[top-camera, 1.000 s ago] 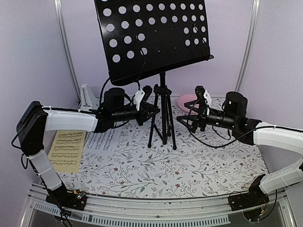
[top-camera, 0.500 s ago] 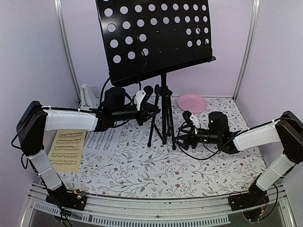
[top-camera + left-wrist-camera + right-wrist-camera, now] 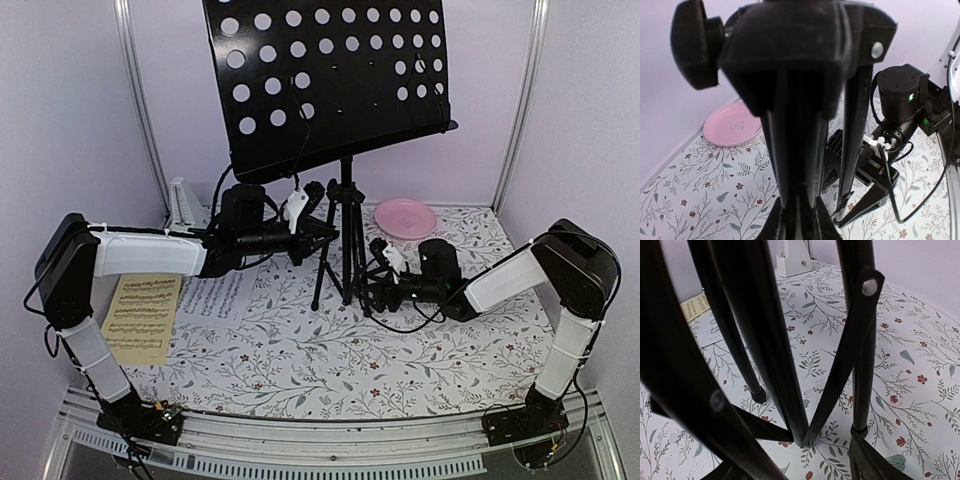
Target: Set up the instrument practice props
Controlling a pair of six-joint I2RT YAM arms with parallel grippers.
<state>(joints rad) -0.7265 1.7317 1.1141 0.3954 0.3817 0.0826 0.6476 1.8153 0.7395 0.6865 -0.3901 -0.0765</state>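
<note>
The black perforated music stand (image 3: 330, 80) stands upright on its tripod (image 3: 345, 265) mid-table. My left gripper (image 3: 316, 232) is shut on the tripod's left leg just below the hub; its fingertips (image 3: 822, 222) press the leg. My right gripper (image 3: 372, 290) is low on the cloth at the tripod's right foot, open, with the tripod's right leg between its fingers (image 3: 875, 460). The yellowish page (image 3: 143, 318) and the white page (image 3: 215, 295) lie flat at the left. The pale-grey metronome (image 3: 185, 205) stands at the back left.
A pink round plate (image 3: 405, 217) lies behind the right arm, near the back wall. The floral cloth (image 3: 330, 360) covers the table. Metal posts and lilac walls close in the back and sides. The right arm's cable loops beside the tripod.
My right arm has dropped and moved left, from raised beside the plate down to the tripod's feet. The stand's tray has shifted slightly right. The left arm has not moved.
</note>
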